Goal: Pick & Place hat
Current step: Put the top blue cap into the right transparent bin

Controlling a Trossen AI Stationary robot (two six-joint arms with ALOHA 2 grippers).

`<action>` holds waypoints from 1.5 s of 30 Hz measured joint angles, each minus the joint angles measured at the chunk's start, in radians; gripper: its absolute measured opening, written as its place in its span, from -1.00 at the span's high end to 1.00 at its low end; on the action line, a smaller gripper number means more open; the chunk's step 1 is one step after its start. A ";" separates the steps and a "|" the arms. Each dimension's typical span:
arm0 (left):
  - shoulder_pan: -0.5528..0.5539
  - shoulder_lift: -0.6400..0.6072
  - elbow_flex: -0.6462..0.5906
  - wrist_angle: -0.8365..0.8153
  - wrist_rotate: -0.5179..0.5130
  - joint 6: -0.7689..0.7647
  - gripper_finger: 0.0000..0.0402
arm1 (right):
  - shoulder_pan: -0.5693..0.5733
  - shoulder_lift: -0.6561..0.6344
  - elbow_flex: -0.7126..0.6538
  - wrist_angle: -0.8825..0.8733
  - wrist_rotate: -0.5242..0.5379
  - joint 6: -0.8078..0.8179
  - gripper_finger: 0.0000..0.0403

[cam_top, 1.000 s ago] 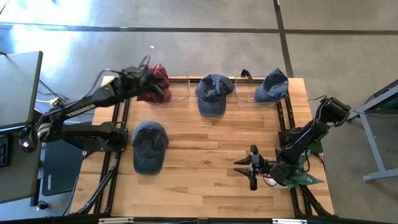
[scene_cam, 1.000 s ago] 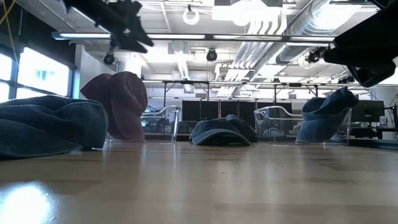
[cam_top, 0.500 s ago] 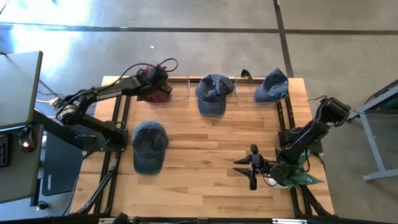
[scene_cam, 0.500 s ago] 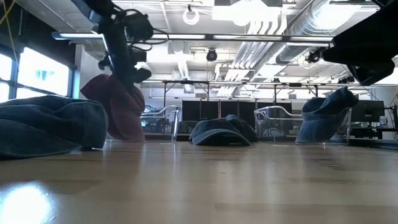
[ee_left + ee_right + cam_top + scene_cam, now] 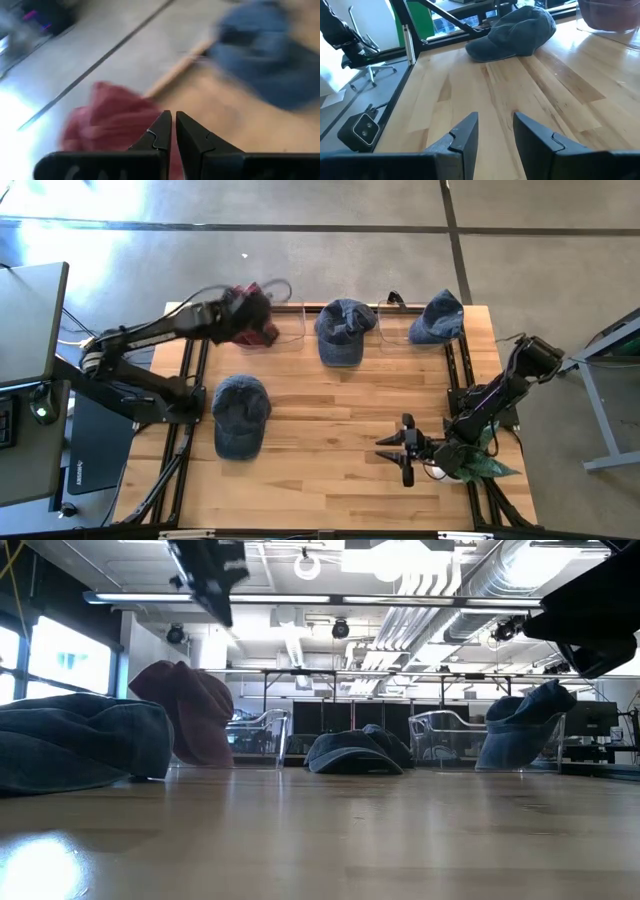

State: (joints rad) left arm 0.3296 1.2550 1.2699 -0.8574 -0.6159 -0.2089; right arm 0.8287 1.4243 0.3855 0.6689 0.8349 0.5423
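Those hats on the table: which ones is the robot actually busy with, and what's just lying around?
In the job:
- red hat, far left corner
- left gripper, shut, empty, above it

Lying about:
- blue hat near left
- blue hat at far middle
- blue hat at far right
- right gripper, open, waiting near right

The table (image 5: 330, 430) is pale, smooth wood planking with a soft sheen. The blue hats (image 5: 240, 415) look like matt, washed denim cloth; the red hat (image 5: 258, 323) is matt fabric too. The stands (image 5: 440, 735) are clear glossy plastic.
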 joint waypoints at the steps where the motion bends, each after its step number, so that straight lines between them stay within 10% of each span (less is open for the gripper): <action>1: -0.056 -0.018 -0.004 -0.008 0.005 -0.002 0.90 | 0.004 -0.007 0.000 -0.006 -0.003 0.003 0.41; 10: -0.575 -0.073 -0.320 0.245 -0.027 -0.215 0.89 | 0.009 -0.112 0.000 -0.195 -0.108 0.186 0.46; 17: -0.792 0.015 -0.581 0.800 -0.025 -0.162 0.89 | -0.219 -0.109 0.003 0.064 -0.188 -0.224 0.59; 24: -0.836 0.019 -0.586 0.725 -0.023 -0.166 0.89 | -0.647 -0.099 0.287 -0.374 -0.460 -0.341 0.45; 33: -0.835 0.030 -0.586 0.723 0.039 -0.165 0.89 | -1.090 0.065 0.712 -0.934 -0.495 -0.470 -0.02; 45: -0.834 0.032 -0.586 0.726 0.049 -0.159 0.89 | -1.367 0.480 1.105 -1.201 -0.581 -0.525 -0.22</action>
State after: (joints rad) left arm -0.5045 1.2873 0.6842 -0.1314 -0.5673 -0.3683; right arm -0.5382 1.9044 1.4902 -0.5324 0.2544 0.0173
